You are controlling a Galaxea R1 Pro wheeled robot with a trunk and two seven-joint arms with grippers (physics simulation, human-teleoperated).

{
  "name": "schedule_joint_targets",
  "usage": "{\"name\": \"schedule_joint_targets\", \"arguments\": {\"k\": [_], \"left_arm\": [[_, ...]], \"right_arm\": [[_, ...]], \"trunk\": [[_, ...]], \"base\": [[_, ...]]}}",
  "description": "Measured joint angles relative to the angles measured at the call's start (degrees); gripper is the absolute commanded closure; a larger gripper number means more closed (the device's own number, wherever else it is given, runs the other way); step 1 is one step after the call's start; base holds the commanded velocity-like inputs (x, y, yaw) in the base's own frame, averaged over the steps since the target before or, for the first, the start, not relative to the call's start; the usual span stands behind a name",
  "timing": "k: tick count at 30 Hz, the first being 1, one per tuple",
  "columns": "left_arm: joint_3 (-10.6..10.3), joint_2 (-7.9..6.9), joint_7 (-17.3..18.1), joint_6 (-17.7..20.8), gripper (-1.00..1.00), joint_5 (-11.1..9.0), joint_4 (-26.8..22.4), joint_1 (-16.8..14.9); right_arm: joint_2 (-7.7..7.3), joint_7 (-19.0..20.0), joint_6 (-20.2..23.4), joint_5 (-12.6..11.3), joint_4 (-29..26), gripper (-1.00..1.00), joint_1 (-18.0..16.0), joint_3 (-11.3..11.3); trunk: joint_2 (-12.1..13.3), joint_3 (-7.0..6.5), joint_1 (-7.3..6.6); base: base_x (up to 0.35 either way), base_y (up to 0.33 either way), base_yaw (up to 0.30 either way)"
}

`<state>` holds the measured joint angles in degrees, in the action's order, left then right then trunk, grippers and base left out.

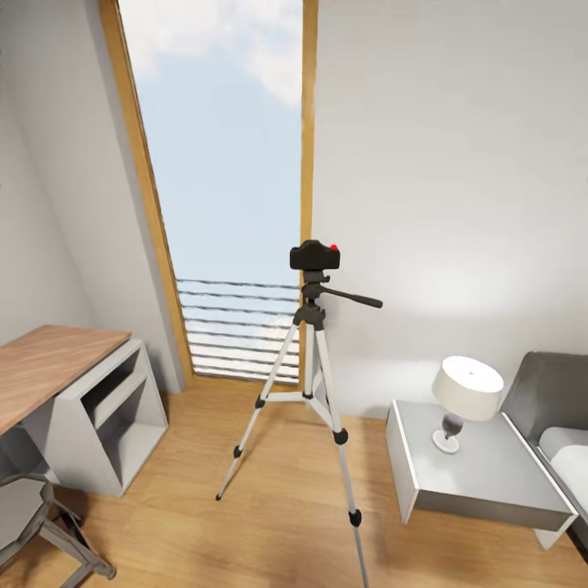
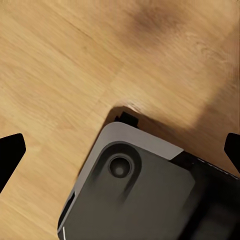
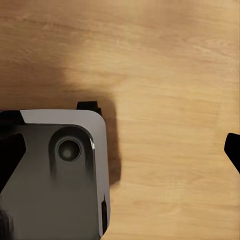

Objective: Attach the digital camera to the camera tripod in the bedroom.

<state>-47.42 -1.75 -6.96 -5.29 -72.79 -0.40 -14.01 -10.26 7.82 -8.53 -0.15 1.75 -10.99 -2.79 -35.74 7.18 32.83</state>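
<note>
The small black boxy digital camera (image 1: 315, 256) sat atop the silver-legged camera tripod (image 1: 311, 384) on the light wood plank floor (image 1: 278, 482) before the tall wood-framed window (image 1: 229, 188); both grippers' fingertips (image 2: 11, 152) (image 3: 233, 149) were spread wide, empty.

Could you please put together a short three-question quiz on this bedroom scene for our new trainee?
1. True or false: the small black boxy digital camera sits on the head of the silver-legged camera tripod.
2. The tripod's long black pan handle points toward: A) the wooden-topped desk; B) the grey bed.
3. What stands on the white bedside table?

Key: 1 true; 2 B; 3 a white-shaded lamp.
</note>
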Motion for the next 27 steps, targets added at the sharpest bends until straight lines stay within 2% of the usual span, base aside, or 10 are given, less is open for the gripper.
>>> {"name": "schedule_joint_targets", "arguments": {"k": [8, 15, 27], "left_arm": [[0.2, 0.11, 0.5, 0.8, -1.00, -0.6, 0.3, 0.2], [0.2, -0.10, 1.0, 1.3, -1.00, -0.2, 0.3, 2.9], [0.2, -0.26, 1.0, 0.8, -1.00, -0.6, 0.4, 3.1]], "right_arm": [[-0.01, 0.0, -0.1, 0.0, 0.0, -1.00, 0.0, 0.0], [0.62, 0.0, 0.0, 0.0, 0.0, -1.00, 0.0, 0.0], [1.23, 0.0, 0.2, 0.1, 0.1, -1.00, 0.0, 0.0]], "trunk": [[0.0, -0.74, 0.00], [0.0, -1.39, 0.00], [0.0, -2.51, 0.00]], "base": [[0.000, 0.000, 0.000], [0.000, 0.000, 0.000], [0.000, 0.000, 0.000]]}}
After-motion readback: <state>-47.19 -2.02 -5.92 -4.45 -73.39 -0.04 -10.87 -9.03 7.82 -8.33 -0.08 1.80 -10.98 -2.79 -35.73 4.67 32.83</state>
